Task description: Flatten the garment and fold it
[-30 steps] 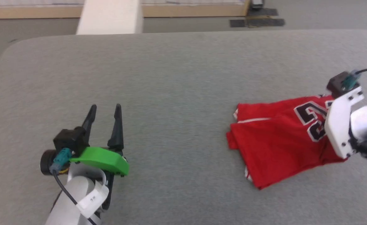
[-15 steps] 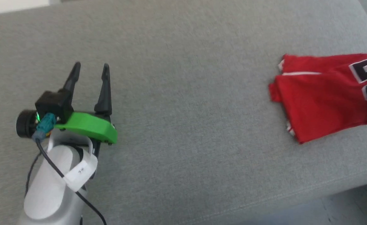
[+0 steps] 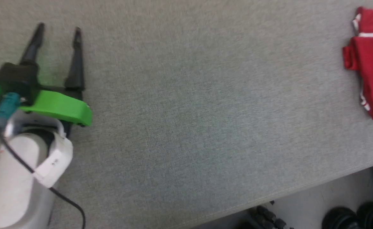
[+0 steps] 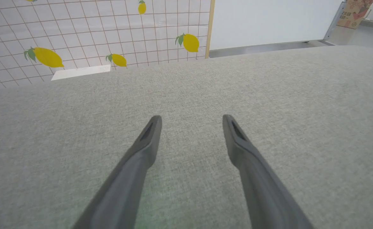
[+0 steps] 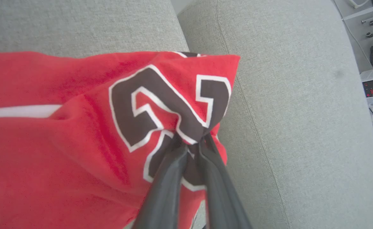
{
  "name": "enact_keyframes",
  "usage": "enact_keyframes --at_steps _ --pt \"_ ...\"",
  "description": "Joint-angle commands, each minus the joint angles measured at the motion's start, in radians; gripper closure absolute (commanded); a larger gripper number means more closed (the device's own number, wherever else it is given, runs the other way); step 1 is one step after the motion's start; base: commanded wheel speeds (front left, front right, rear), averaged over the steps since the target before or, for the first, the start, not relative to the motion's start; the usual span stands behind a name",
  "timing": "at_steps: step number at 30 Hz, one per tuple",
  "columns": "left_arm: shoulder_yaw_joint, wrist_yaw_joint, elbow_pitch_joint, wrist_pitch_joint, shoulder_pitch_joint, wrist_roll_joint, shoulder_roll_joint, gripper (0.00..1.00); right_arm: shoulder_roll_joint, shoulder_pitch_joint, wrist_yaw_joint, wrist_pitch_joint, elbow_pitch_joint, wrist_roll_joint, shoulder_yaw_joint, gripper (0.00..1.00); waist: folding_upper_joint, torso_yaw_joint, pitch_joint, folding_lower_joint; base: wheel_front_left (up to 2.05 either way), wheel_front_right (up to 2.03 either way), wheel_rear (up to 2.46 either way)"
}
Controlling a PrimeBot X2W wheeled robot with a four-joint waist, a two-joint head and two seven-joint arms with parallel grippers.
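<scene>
The garment (image 3: 372,60), a bright red jersey with white trim, lies folded at the right edge of the head view on the grey cushion. In the right wrist view the garment (image 5: 78,136) shows a large dark numeral outlined in white, and my right gripper (image 5: 191,144) is shut on a pinch of its cloth at that numeral. My left gripper (image 3: 57,30) hovers far to the left over bare grey fabric, open, with nothing between its fingers (image 4: 148,140).
The grey cushioned surface (image 3: 189,111) runs to a front edge at the lower right, with floor and dark wheels (image 3: 348,218) below. A tiled wall with lemon prints (image 4: 78,38) stands behind. A seam (image 5: 253,121) in the cushion runs beside the garment.
The head camera has swung left and down, so the garment has slid to the right edge of the picture. My left gripper stays open; the right arm has left the head view.
</scene>
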Motion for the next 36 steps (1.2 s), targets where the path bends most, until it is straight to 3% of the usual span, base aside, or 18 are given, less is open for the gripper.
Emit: enact_keyframes --at_steps 1,3,4,5,11,17,25,36 --pt "0.011 0.01 -0.022 0.011 -0.005 0.017 0.018 0.0 0.02 -0.029 -0.002 -0.019 0.017 -0.013 -0.012 1.0 -0.0001 -0.013 0.091 -0.0002 0.0 0.0 0.0" --pt "0.021 0.016 -0.048 0.029 0.003 0.021 0.034 0.0 0.036 -0.052 -0.002 -0.044 0.044 -0.041 -0.026 0.95 -0.0001 -0.021 0.102 -0.0002 0.0 0.0 0.0" --pt "0.024 0.019 -0.059 0.036 0.007 0.021 0.039 0.0 0.045 -0.062 -0.002 -0.052 0.061 -0.054 -0.032 0.44 -0.0001 -0.024 0.103 -0.0002 0.0 0.0 0.0" --pt "0.026 0.021 -0.065 0.04 0.01 0.022 0.042 0.0 0.048 -0.069 -0.002 -0.062 0.073 -0.065 -0.037 0.0 -0.0001 -0.026 0.104 -0.0002 0.0 0.0 0.0" --pt "0.036 0.031 -0.071 0.046 0.035 0.015 0.05 0.0 0.045 -0.099 -0.002 -0.114 0.135 -0.114 -0.064 0.0 -0.0001 -0.039 0.069 -0.0002 0.0 0.0 0.0" --pt "0.043 0.042 -0.036 0.009 0.075 -0.009 0.031 0.0 0.021 -0.123 -0.002 -0.203 0.1 -0.09 -0.056 0.0 -0.0001 -0.042 -0.022 -0.0002 0.0 0.0 0.0" --pt "0.058 0.054 0.045 -0.091 0.137 -0.057 -0.019 0.0 0.047 -0.133 -0.002 -0.368 -0.084 0.04 0.07 0.0 -0.0001 -0.017 -0.178 -0.0002 0.0 0.0 0.0" --pt "0.064 0.056 0.157 -0.227 0.198 -0.113 -0.096 0.0 0.168 0.004 -0.002 -0.641 -0.419 0.191 0.179 0.0 -0.0001 0.113 -0.377 -0.0002 0.0 0.0 0.0"
